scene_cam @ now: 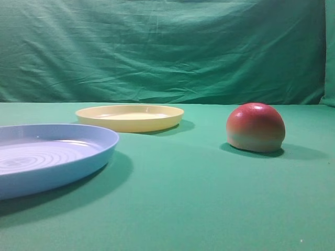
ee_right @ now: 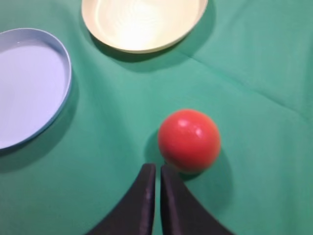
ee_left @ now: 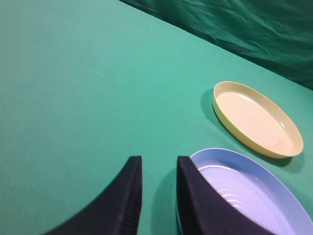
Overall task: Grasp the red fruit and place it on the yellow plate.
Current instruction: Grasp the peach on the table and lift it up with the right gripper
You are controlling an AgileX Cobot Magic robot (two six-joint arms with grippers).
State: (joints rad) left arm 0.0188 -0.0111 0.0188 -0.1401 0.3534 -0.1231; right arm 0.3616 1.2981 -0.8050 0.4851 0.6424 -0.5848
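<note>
Step in hand: approach. My right end effector (ee_right: 155, 171) hangs above the counter (scene_cam: 178, 198) just short of the red fruit (ee_right: 189, 140); nothing is grasped yet.

Red fruit, location: sits on the green counter, dome up, to the right in the high view (scene_cam: 256, 127). From my right wrist it lies just ahead of my fingertips and a little to the right of them, near but apart.

Yellow plate (scene_cam: 130, 117), location: farther back on the counter, well apart from the fruit, bare inside. From my right wrist it shows at the top, beyond the fruit (ee_right: 142, 24).

Blue plate (scene_cam: 49, 157): near left, beside the yellow plate; not my target.

Right end effector, state: fingers drawn together with only a thin slit between them, holding nothing, touching nothing.

Left end effector (ee_left: 159, 169), state: fingers parted with a clear gap, empty, hovering over the counter beside the blue plate's rim.

Next move, my judgement: I must spread my right fingers wide enough for the fruit, shift slightly right to centre on it, lower around the dome, then close.

Handling note: the skin looks smooth and glossy; I expect it could slip from a shallow pinch.
</note>
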